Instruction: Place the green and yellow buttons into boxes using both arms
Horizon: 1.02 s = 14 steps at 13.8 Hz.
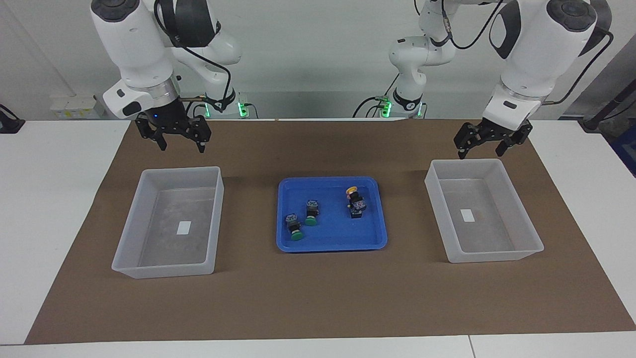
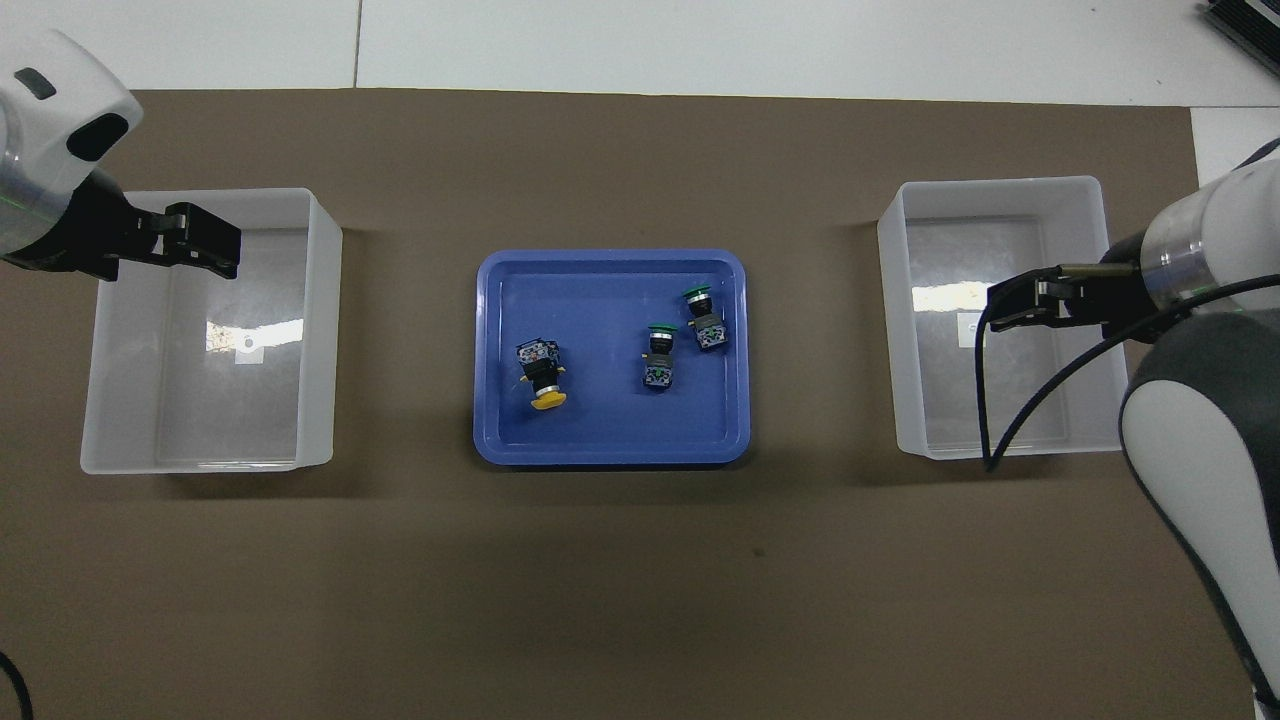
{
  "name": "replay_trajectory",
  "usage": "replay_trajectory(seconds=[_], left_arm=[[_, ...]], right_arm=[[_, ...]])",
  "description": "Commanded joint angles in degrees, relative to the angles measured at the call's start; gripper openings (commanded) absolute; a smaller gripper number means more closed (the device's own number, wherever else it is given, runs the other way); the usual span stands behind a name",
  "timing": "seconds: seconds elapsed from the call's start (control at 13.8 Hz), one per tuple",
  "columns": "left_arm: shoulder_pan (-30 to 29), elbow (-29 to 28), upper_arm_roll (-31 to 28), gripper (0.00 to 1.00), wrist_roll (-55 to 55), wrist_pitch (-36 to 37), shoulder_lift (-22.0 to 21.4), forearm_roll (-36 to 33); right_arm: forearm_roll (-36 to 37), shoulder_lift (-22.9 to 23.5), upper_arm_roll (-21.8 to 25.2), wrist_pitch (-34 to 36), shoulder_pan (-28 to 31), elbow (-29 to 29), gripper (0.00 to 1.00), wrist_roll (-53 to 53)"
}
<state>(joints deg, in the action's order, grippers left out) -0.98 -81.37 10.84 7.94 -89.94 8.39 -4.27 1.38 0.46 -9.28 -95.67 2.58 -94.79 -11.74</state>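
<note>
Two green buttons (image 1: 311, 213) (image 1: 293, 226) and one yellow button (image 1: 355, 199) lie in the shallow blue tray (image 1: 332, 247) between the boxes. They also show in the overhead view: green (image 2: 658, 358), green (image 2: 703, 318), yellow (image 2: 542, 372). A second yellow button does not show. Both boxes hold nothing. My right gripper (image 1: 181, 144) is open and hangs high over the box (image 1: 130, 223) at the right arm's end. My left gripper (image 1: 479, 150) is open high over the other box (image 1: 436, 199).
A brown mat (image 1: 318, 298) covers the white table under the tray and boxes. Each box has a small white sticker (image 1: 184, 227) on its floor. Black cables hang from both arms.
</note>
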Motion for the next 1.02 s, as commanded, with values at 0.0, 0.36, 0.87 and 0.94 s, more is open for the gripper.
replay_trajectory(seconds=[0.0,0.36,0.87,0.94], left_arm=[[0.19,-1.5,-0.38,1.0,-0.73,-1.11,-1.0,0.67],[0.54,-1.86,-0.47,1.0,-0.73,-1.64,-1.09,0.67],[5.01,-22.74,-0.12,1.0,7.59,-18.57,-9.08,3.3],[6.59,-25.56,-0.12,1.0,10.67,-21.3,-9.61,3.31]], right_arm=[[-1.38,-1.43,-0.47,-1.27,0.76,-1.89,1.0,1.55],[-1.29,-1.43,-0.47,-1.45,0.67,-1.89,1.0,1.11],[-1.38,1.02,-0.56,-13.21,-1.43,-6.02,1.0,-0.12],[-1.38,2.34,-0.56,-14.88,-2.31,-6.02,1.0,-0.91]])
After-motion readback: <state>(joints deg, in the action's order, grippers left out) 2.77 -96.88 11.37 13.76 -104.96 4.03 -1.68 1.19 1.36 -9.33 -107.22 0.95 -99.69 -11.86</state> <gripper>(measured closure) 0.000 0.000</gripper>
